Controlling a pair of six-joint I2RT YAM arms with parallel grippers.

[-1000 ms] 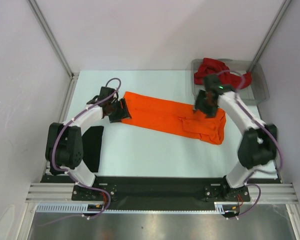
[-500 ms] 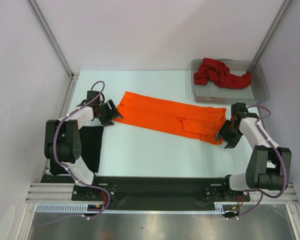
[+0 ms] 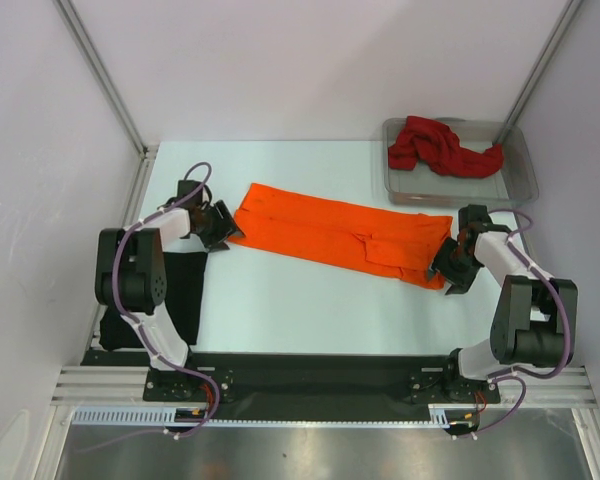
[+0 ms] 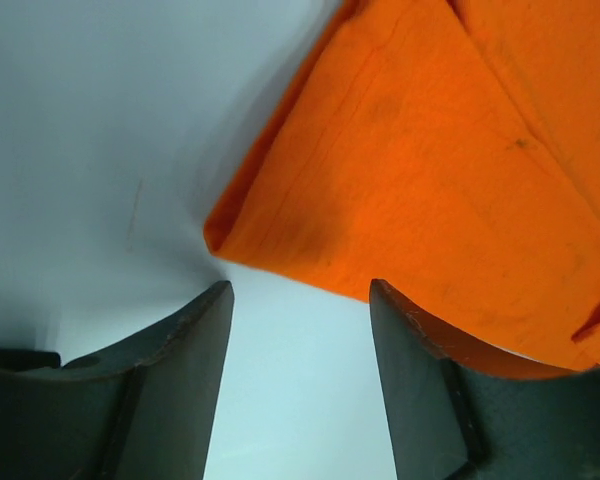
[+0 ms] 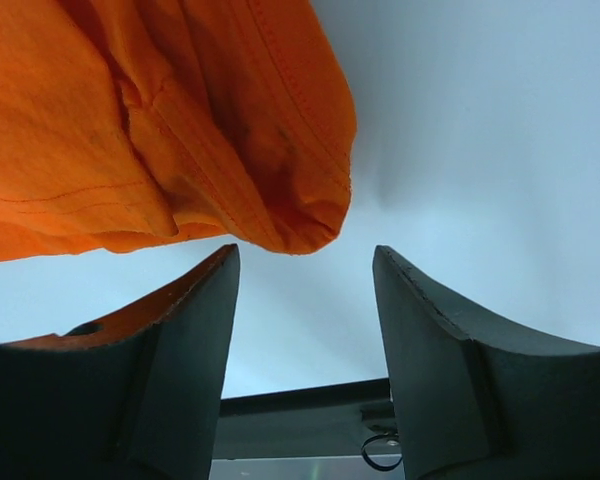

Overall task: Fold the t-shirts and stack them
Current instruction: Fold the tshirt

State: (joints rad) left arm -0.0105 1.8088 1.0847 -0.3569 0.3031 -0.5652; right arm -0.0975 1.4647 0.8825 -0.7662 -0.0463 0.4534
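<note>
**Ends lined up for the next fold**

The orange t-shirt [image 3: 340,235] lies on the table [image 3: 300,310] as a long narrow strip, already folded lengthwise, running from far left to near right. It has barely shifted over the last second; the arms are what moved. A second ago the right arm reached over the strip's right part and the left pincer [image 3: 220,228] sat on its left end. Both have since pulled out to the two short ends.

The left wrist view shows the left pincer [image 4: 300,300] released, with the strip's corner just ahead of its jaws, not between them. The right pincer [image 5: 305,260] is likewise released, the bunched right end just beyond its tips.

My reading: the lengthwise fold is finished, and the arms are set to pinch an end and bring it across.

The dark red t-shirt [image 3: 440,148] sits crumpled in the clear tray [image 3: 520,185], unfolded. The black t-shirt [image 3: 187,300] lies near the left arm's base, so much of the task remains
</note>
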